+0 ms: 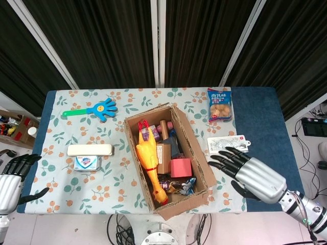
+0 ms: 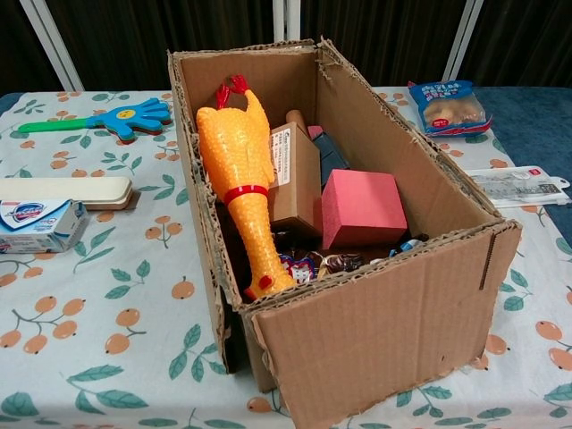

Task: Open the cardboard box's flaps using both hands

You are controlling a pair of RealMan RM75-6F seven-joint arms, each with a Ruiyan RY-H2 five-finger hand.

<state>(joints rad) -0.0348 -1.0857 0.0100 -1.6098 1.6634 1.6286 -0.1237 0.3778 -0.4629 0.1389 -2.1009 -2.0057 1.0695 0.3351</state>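
Cardboard box (image 1: 196, 151), corrugated and rectangular, stands open; left hand (image 1: 14, 176) and right hand (image 1: 250, 174) fingers spread, released.

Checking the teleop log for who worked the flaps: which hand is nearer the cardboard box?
Right. The right hand hovers open just beside the cardboard box, fingers pointing toward it. The left hand sits at the table's far left edge, well away.
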